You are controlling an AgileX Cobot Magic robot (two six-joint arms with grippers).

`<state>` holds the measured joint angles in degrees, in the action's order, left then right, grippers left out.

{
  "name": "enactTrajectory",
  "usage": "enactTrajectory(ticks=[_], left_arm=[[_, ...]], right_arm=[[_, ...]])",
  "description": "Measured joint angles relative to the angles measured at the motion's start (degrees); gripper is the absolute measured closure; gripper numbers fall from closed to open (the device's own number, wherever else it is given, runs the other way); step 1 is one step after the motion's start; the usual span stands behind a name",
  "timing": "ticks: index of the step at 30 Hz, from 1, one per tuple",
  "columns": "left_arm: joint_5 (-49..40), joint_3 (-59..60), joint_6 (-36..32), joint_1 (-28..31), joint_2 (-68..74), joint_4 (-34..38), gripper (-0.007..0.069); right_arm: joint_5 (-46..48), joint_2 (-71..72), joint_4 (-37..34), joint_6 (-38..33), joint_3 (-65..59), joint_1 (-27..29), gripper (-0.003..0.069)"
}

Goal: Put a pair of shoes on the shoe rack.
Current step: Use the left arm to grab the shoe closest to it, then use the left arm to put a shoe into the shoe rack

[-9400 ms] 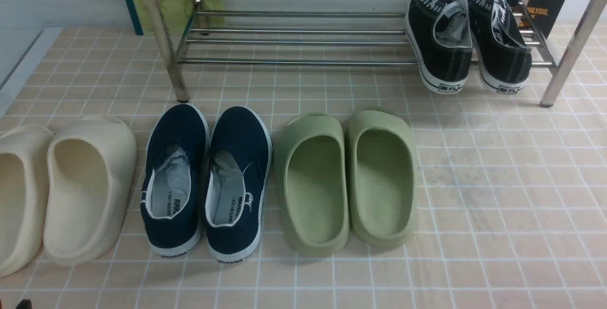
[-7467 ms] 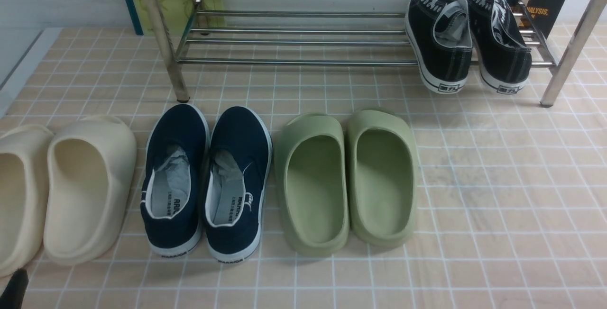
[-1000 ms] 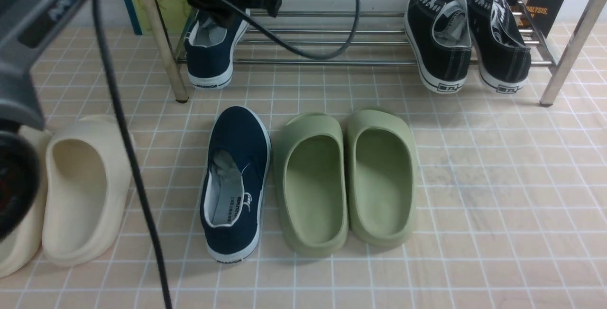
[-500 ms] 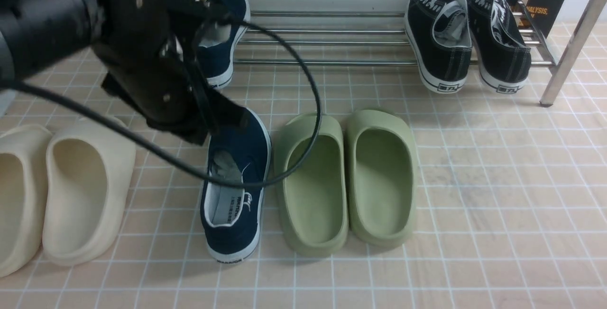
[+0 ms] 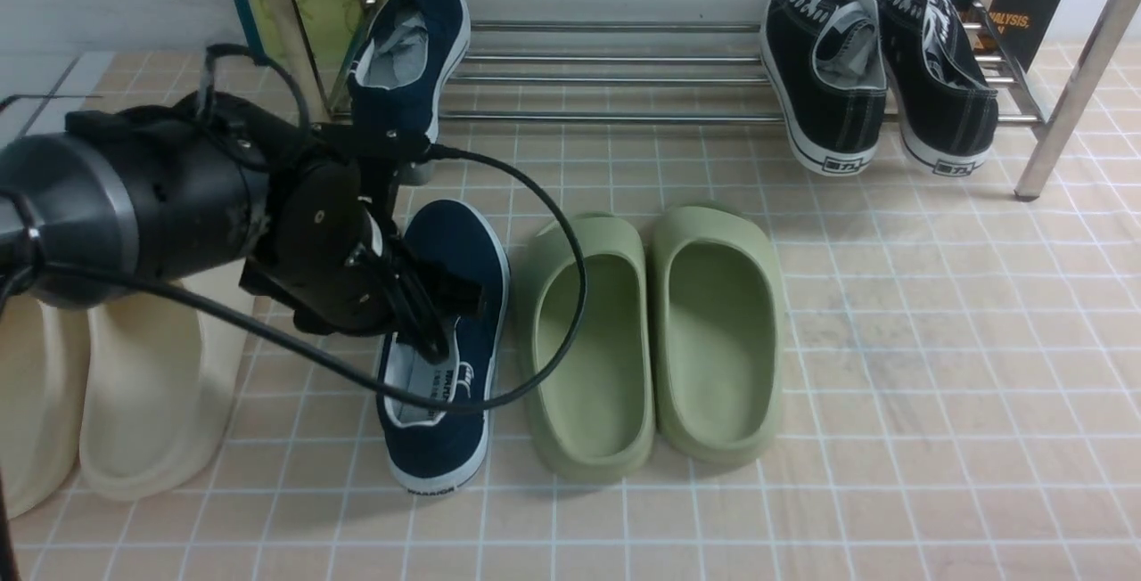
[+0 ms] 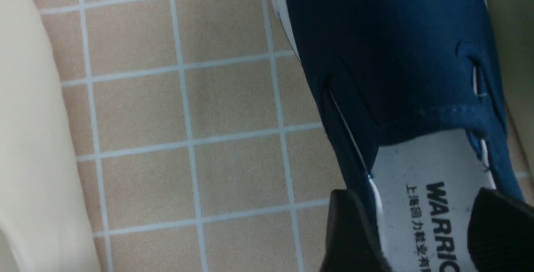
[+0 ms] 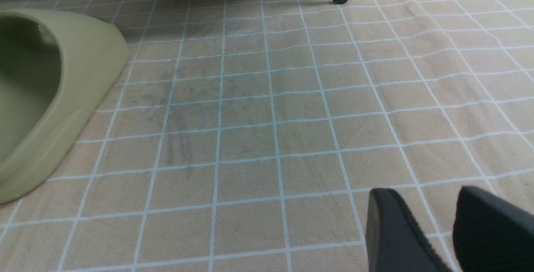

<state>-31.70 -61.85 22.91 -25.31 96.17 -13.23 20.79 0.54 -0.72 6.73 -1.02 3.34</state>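
Note:
One navy slip-on shoe (image 5: 406,55) rests on the left end of the chrome shoe rack (image 5: 624,116), toe up and heel hanging over the front rod. The other navy shoe (image 5: 450,421) stands on the tiled floor beside the green slides. My left gripper (image 5: 446,318) hovers over that shoe's opening. In the left wrist view the gripper (image 6: 421,234) is open over the shoe (image 6: 396,55), one finger outside its side wall, the other over the insole. My right gripper (image 7: 438,230) hangs empty above bare tiles, jaws slightly apart.
Two black lace-up sneakers (image 5: 833,73) sit on the rack's right end. A pair of green slides (image 5: 588,340) lies right of the floor shoe and shows in the right wrist view (image 7: 50,76). Cream slides (image 5: 151,403) lie left, partly behind my left arm. A cable loops over the floor shoe.
Both navy shoes first stood on the floor. One now sits on the rack. In the last second my left arm came back from the rack and lowered over the second shoe.

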Motion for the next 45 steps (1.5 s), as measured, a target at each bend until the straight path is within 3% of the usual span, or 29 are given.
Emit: enactTrajectory(ticks=[3,7,9,14,21,33,39,45], left_arm=[[0.3,0.0,0.0,0.0,2.7,-0.5,0.0265],[0.4,0.0,0.0,0.1,4.6,-1.9,0.0513],[0.1,-0.1,0.2,0.1,4.2,-2.1,0.0576],[-3.3,-3.2,-0.1,0.1,0.3,-2.1,0.0591],[-9.0,-16.5,-5.4,0.2,-2.4,0.5,0.0591],[-13.3,-44.7,-7.6,0.2,20.6,3.5,0.0591],[-12.0,-56.2,-0.5,0.2,28.0,-2.4,0.0591],[-6.0,-59.1,8.8,0.2,31.2,-11.6,0.0591]], right_arm=[[0.0,0.0,0.0,0.0,0.0,0.0,0.0421],[0.0,0.0,0.0,0.0,0.0,0.0,0.0421],[0.0,0.0,0.0,0.0,0.0,0.0,0.0421],[0.0,0.0,0.0,0.0,0.0,0.0,0.0421],[0.0,0.0,-0.1,0.0,0.0,0.0,0.0421],[0.0,0.0,0.0,0.0,0.0,0.0,0.0421],[0.0,0.0,0.0,0.0,0.0,0.0,0.0421],[0.0,0.0,0.0,0.0,0.0,0.0,0.0421]])
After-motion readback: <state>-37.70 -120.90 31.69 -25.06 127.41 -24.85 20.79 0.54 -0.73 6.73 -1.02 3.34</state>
